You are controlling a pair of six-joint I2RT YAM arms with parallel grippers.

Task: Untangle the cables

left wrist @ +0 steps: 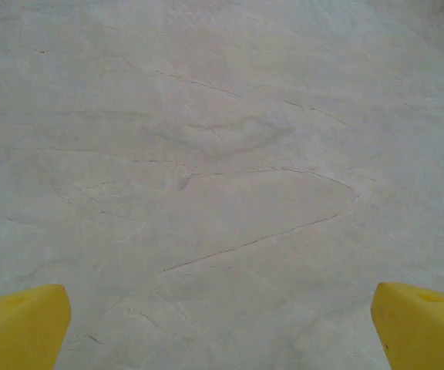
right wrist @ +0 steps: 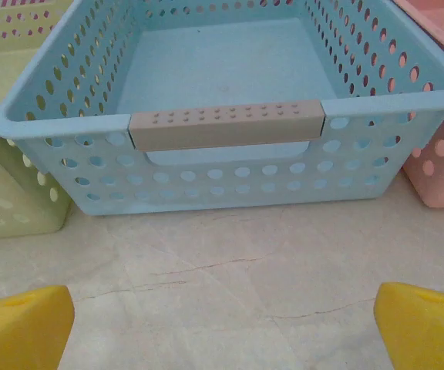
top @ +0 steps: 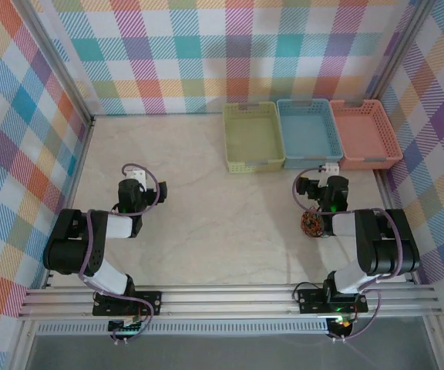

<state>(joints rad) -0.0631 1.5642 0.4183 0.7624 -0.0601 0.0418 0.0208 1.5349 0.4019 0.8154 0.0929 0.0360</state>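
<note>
Our right gripper (right wrist: 222,327) stands spread wide and empty, facing the near wall of the blue basket (right wrist: 206,181). Our left gripper (left wrist: 222,327), equally spread and empty, sits far left of that basket. The cables (top: 311,223) lie in front of the basket on our side, bunched in a tight ball. We should pinch one outer loop and pull gently while the other gripper pins the bulk. The ball looks round, so we see no long axis or heading.

Lab test cell, plaid fabric walls (top: 206,46), aluminium frame rails (top: 230,297), marble-look tabletop (top: 222,223)
</note>
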